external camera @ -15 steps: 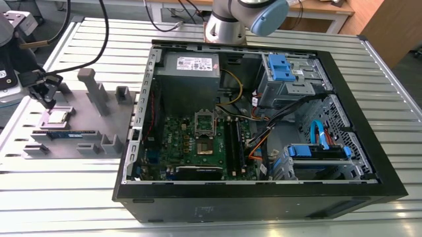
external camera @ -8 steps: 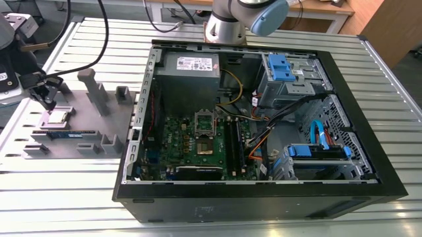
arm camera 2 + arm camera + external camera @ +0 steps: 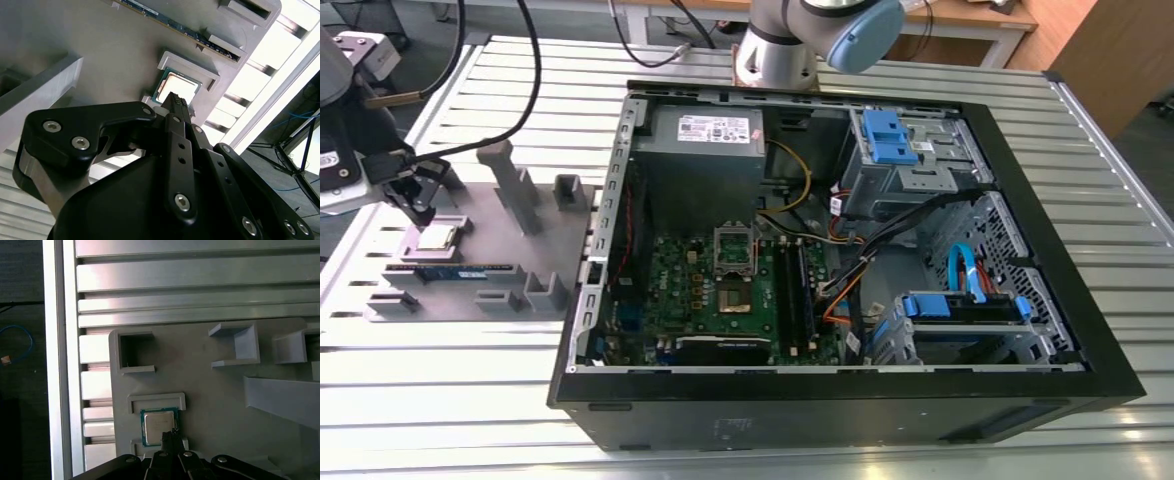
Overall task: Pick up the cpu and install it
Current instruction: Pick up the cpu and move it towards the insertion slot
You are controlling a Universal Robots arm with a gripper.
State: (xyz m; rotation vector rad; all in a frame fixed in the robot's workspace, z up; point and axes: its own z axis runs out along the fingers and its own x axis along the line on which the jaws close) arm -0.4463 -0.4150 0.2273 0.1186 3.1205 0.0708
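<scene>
We see the cpu (image 3: 159, 426) with a silvery top and a blue-green rim in the first wrist view. The gripper (image 3: 172, 434) is black with silver screws. The holder plate (image 3: 507, 235) is plain grey and the memory stick (image 3: 451, 270) is blue-green. The table (image 3: 454, 420) is silvery with parallel ribs. The computer case (image 3: 854, 405) is black, its board (image 3: 720, 295) green, its brackets (image 3: 887, 135) blue.
</scene>
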